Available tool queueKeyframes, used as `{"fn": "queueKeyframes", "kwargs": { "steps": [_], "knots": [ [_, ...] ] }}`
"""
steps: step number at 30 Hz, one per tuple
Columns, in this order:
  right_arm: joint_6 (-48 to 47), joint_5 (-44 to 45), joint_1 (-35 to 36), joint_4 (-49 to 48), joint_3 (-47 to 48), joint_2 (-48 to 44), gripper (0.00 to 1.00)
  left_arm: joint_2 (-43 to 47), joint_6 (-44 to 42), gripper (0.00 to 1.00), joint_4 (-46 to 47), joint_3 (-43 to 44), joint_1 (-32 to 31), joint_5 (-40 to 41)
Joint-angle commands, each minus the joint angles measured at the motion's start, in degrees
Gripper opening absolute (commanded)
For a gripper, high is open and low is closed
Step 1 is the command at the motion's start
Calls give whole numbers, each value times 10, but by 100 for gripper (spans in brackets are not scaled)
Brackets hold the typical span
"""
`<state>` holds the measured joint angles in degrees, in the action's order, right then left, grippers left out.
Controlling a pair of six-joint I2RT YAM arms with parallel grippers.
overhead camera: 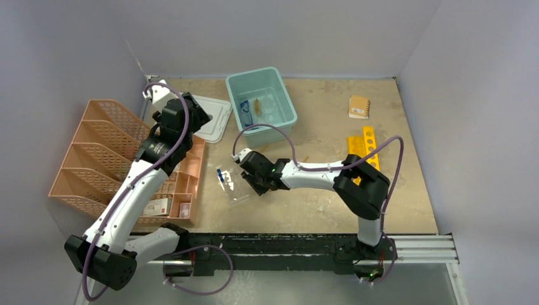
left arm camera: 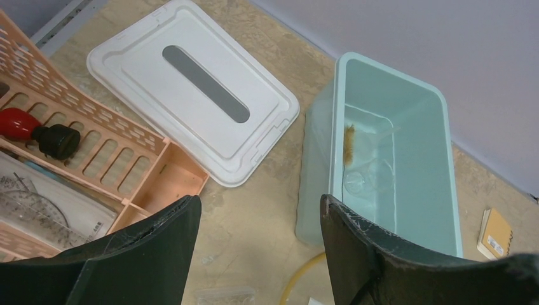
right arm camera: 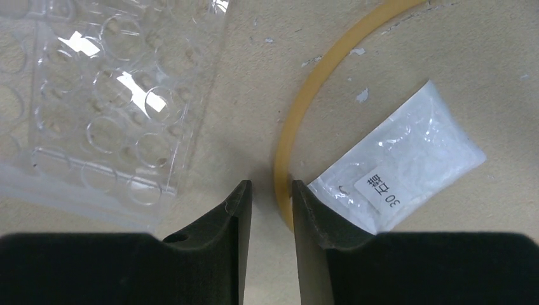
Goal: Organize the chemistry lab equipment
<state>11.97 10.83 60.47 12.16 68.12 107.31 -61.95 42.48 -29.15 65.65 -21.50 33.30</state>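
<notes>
- Amber tubing (right arm camera: 305,95): a thin yellow-brown hose lying flat on the table (right arm camera: 413,51) and curving in one long arc. Its near end lies in the gap of the right gripper (right arm camera: 270,185).
- Right gripper: the jaws stand narrowly apart. The tubing lies against the finger on the packet's side, and a strip of bare table shows beside the other finger, so nothing is clamped.
- White packet (right arm camera: 394,165): a crinkled clear-white bag with a printed label, inside the hose's curve. One corner is at the gripper's finger.
- Clear plastic well plate (right arm camera: 108,95): just beside the fingers on the other side, apart from the tubing, with a lane of table between them.
- Open room: bare table beyond the packet and along the outside of the arc.
- Left gripper (left arm camera: 259,202): jaws wide apart and holding nothing, above the table between the peach tray (left arm camera: 171,178) and the teal bin (left arm camera: 394,70).
- Teal bin: it holds a glass dish (left arm camera: 356,181). A white lid (left arm camera: 140,70) lies flat beside it.
</notes>
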Motion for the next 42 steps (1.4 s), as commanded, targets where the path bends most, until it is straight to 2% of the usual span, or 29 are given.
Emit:
{"fn": "queueKeyframes", "kwargs": {
  "steps": [1, 5, 7, 8, 17, 22, 24, 28, 31, 37, 42],
  "knots": [
    [-8, 12, 0, -21, 24, 14, 29, 8, 6, 68, 5, -1, 3, 10],
    [-10, -6, 0, -23, 26, 26, 17, 8, 6, 68, 3, -2, 3, 10],
    [-18, -18, 0, -14, 29, 26, 3, 9, 6, 68, 2, -1, 3, 11],
    [-23, -24, 0, -9, 32, 23, 0, 9, 5, 68, 1, 0, 3, 11],
    [-64, -17, -2, 40, 77, -99, 0, 13, -5, 68, 7, 19, 3, 22],
    [-90, 22, -12, 85, 149, -150, 0, 13, -3, 68, 13, 18, 3, 30],
    [-108, 31, -22, 94, 180, -169, 0, 14, -5, 68, 11, 21, 3, 45],
    [-131, 31, -60, 86, 236, -203, 0, 15, 6, 68, -9, 40, 3, 126],
    [-139, 13, -93, 55, 269, -223, 0, 21, 4, 68, 2, 45, 3, 138],
    [-156, -28, -148, -24, 322, -217, 0, 19, 19, 68, 25, 36, 3, 112],
    [-158, -81, -204, -14, 410, -149, 0, 9, 29, 68, 24, 36, 3, 98]
  ]
}}
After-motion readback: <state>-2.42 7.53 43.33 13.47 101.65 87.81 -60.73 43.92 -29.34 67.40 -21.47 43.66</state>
